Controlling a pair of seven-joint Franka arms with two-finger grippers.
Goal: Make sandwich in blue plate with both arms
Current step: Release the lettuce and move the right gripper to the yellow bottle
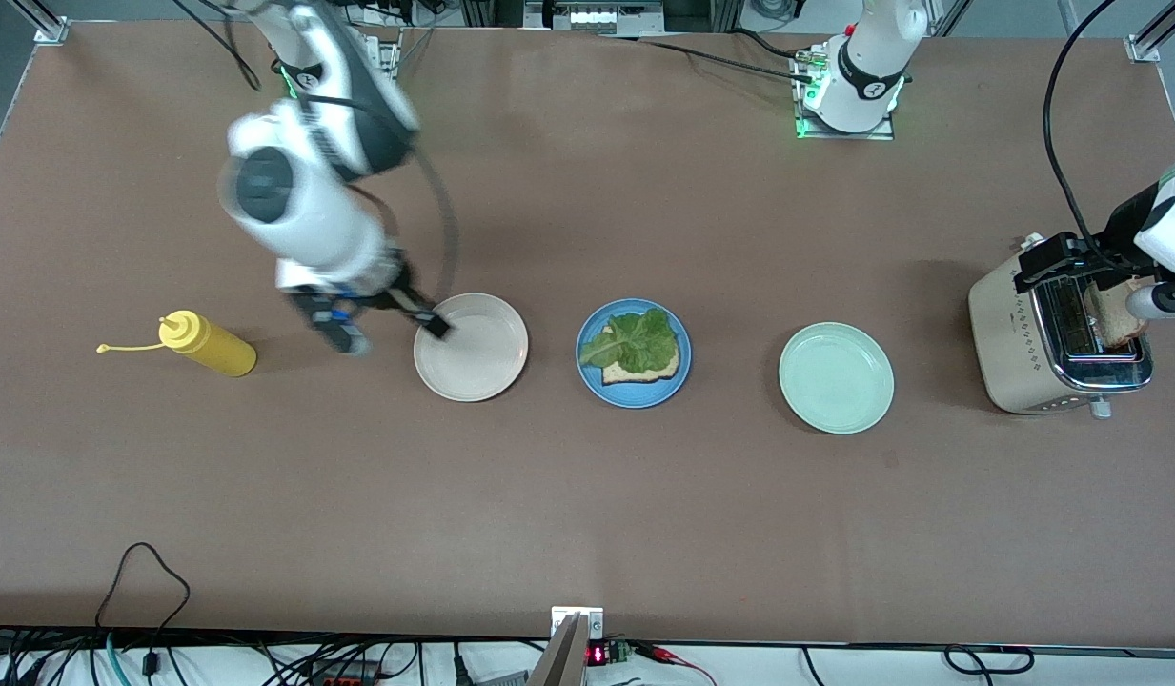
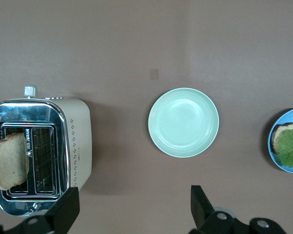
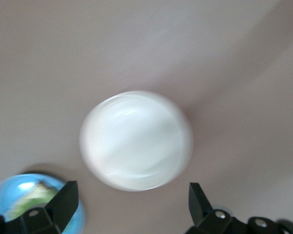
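Observation:
The blue plate (image 1: 682, 367) sits mid-table and carries one bread slice (image 1: 663, 370) with a green lettuce leaf (image 1: 635, 341) on top. It also shows in both wrist views, as the blue plate (image 2: 272, 146) and the blue plate (image 3: 10, 192). A second bread slice (image 1: 1116, 314) stands in the toaster (image 1: 1016, 333) at the left arm's end. My left gripper (image 2: 134, 210) hangs open and empty, high over the table beside the toaster (image 2: 75, 141). My right gripper (image 1: 392, 332) is open and empty high over the table by the cream plate (image 1: 473, 348), toward the right arm's end.
A pale green plate (image 1: 836, 377) lies between the blue plate and the toaster. A yellow squeeze bottle (image 1: 211, 345) lies on its side toward the right arm's end of the table. Cables run along the table edge nearest the front camera.

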